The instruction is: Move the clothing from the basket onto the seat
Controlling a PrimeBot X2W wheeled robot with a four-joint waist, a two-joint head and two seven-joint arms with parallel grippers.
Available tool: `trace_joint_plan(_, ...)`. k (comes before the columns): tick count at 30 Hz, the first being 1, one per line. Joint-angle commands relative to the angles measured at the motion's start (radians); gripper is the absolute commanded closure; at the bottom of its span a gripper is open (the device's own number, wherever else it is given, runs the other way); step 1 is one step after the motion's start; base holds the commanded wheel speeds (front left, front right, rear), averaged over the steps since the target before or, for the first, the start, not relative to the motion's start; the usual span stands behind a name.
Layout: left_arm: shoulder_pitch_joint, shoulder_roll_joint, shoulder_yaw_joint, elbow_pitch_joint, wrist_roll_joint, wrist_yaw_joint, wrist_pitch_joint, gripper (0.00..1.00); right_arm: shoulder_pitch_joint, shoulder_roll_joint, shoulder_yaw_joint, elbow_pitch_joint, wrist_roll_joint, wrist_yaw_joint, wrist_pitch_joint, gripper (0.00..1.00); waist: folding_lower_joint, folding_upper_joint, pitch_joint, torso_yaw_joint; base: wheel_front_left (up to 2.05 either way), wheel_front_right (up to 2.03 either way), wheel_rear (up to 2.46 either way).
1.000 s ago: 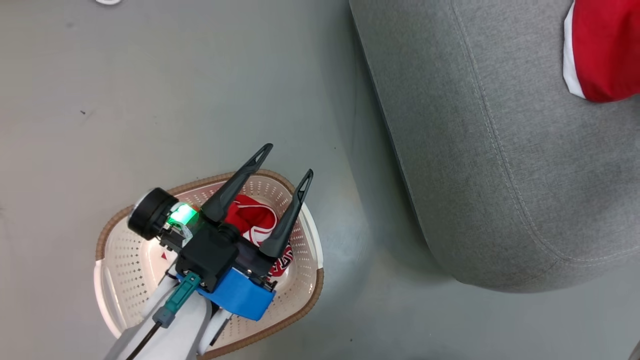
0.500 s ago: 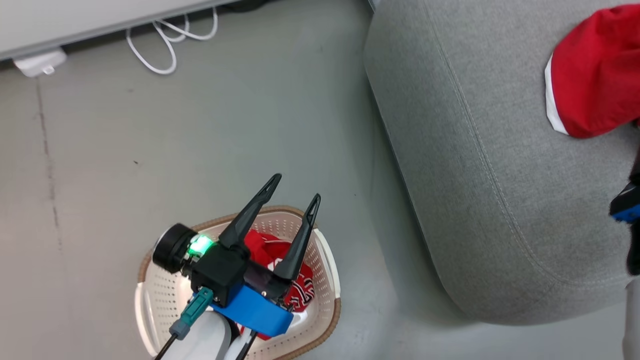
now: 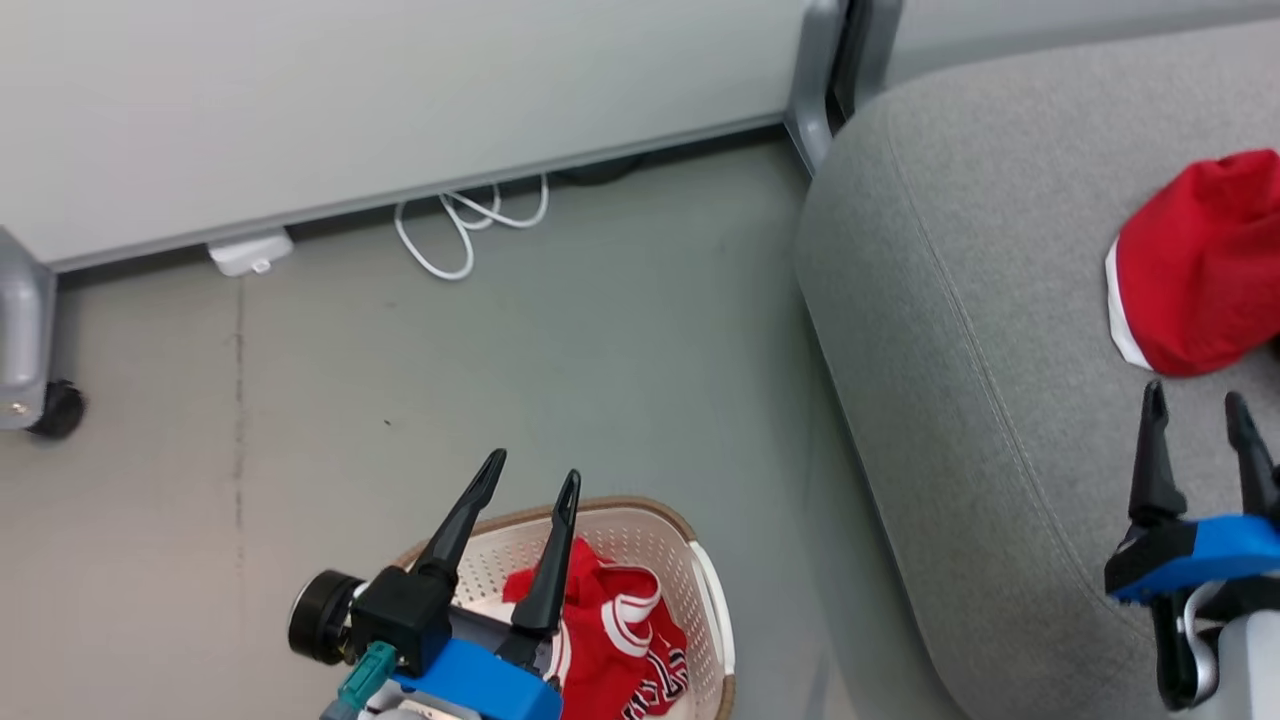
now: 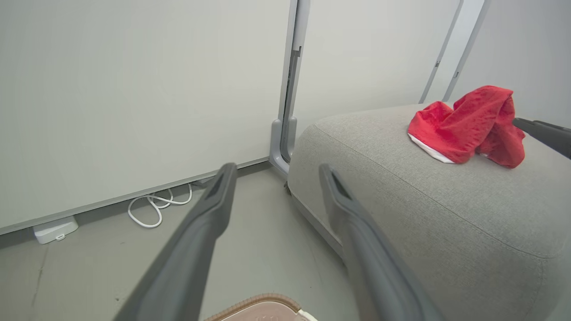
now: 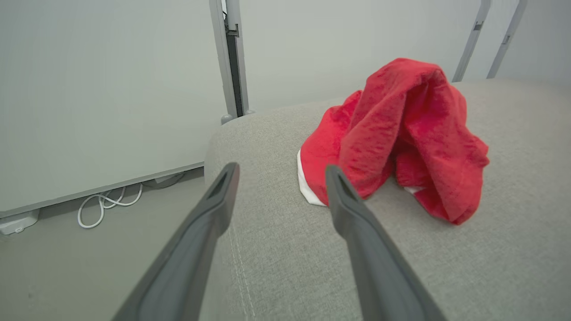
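A red garment with white trim and lettering [image 3: 625, 640] lies in the cream basket [image 3: 640, 530] on the floor at the bottom of the head view. My left gripper [image 3: 533, 470] hangs open and empty above the basket's near side. A second red garment with a white edge [image 3: 1195, 265] sits crumpled on the grey seat [image 3: 960, 330]; it shows in the left wrist view [image 4: 468, 127] and the right wrist view [image 5: 401, 133]. My right gripper [image 3: 1197, 405] is open over the seat, just short of that garment, with nothing between its fingers.
A pale wall panel [image 3: 350, 100] runs along the back, with white cables [image 3: 465, 225] and a small white box [image 3: 250, 252] at its foot. A grey post [image 3: 815, 70] stands by the seat's corner. A castor [image 3: 55, 410] sits at the far left.
The head camera has tilted up, bringing the wall and cables into view. My right gripper has come into view over the seat. My left gripper stays open over the basket.
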Motion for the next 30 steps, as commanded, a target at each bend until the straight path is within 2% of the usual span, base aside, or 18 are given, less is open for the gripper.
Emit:
trace_joint_plan(1,0.012,-0.004,0.011,0.004,-0.002,0.000,-0.003,0.00,0.029,0.005,0.008,-0.017,-0.007,0.000,-0.003,0.00,0.0003,-0.0001,-0.047,0.038,0.00,0.00,0.00)
trace_joint_plan(15,0.099,-0.036,0.120,0.056,0.014,0.000,-0.003,0.00,0.287,0.029,0.142,-0.268,-0.010,0.000,0.051,0.00,0.0003,-0.0001,-0.159,0.157,0.00,0.00,0.00)
trace_joint_plan(21,0.119,-0.039,0.156,0.073,0.021,0.000,-0.003,0.00,0.371,0.029,0.199,-0.312,0.026,0.000,0.063,0.00,0.0003,-0.0001,-0.189,0.182,0.00,0.00,0.00)
trace_joint_plan(30,0.106,-0.022,0.188,0.093,0.024,-0.001,-0.003,0.00,0.435,0.029,0.220,-0.346,0.068,0.000,0.062,0.00,0.0003,-0.0001,-0.201,0.214,0.00,0.00,0.00)
